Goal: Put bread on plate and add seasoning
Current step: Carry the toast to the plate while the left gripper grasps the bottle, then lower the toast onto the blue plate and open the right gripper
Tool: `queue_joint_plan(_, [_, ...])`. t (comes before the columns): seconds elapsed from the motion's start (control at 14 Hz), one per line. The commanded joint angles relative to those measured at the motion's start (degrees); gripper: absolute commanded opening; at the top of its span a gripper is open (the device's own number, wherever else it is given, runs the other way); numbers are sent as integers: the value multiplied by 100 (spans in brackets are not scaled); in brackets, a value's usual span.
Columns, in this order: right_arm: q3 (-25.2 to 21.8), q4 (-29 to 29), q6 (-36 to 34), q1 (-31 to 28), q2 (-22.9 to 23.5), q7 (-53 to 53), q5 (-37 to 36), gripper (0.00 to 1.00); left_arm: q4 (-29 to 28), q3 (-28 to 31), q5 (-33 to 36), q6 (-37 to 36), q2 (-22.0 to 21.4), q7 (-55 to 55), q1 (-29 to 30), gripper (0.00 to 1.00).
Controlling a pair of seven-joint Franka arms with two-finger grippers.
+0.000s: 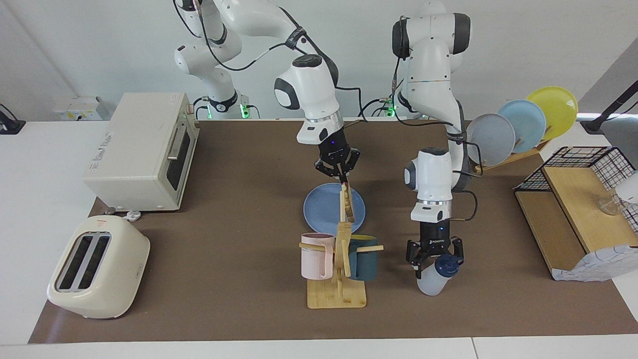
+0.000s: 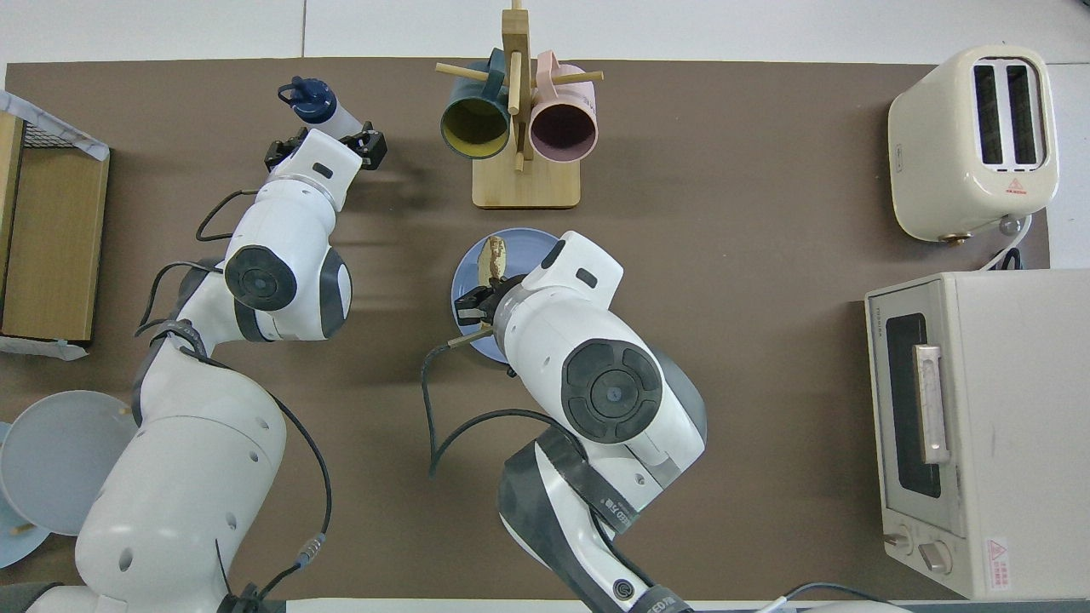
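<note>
Brown mat (image 1: 239, 209), tan toast (image 1: 348, 203) edge-on over blue plate (image 1: 321, 205)

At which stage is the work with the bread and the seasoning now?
Nothing is finished yet. In hand: the right pincer, shut on the bread, holds it upright over the plate. The left pincer, open, is around the seasoning bottle. Left: lay the bread flat, then season it.

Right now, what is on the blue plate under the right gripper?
The bread hangs edge-down over the blue plate, pinched in the shut right gripper. Whether its lower edge touches the plate cannot be told; the mug rack covers that edge.
</note>
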Motion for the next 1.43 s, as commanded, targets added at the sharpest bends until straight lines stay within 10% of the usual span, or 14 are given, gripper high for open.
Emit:
queue_joint_plan(0.0, [35,-183,358,-50,54,-100,-2,0,198,43,-95,-82,127,-43,-5,100])
queue_joint_plan(0.14, [35,-201,358,-41,45,-100,-2,0,207,43,-104,-73,127,-122,-5,73])
queue_joint_plan(0.29, [35,-227,358,-50,36,-118,-2,0,277,43,-77,-82,127,-228,4,11])
queue_joint_plan(0.36, [35,-306,367,-50,19,-118,-2,0,303,43,-60,-73,127,-237,100,0])
queue_joint_plan(0.72, [35,-622,367,-340,-78,-276,-2,11,303,34,-42,-12,127,-263,162,0])
queue_joint_plan(0.86, [35,-658,341,-418,-87,-276,-2,100,303,34,-42,-12,83,-237,197,0])
queue_joint_plan(1.36, [18,-588,-54,-647,-139,-258,-2,100,303,51,185,-783,-513,296,250,0])
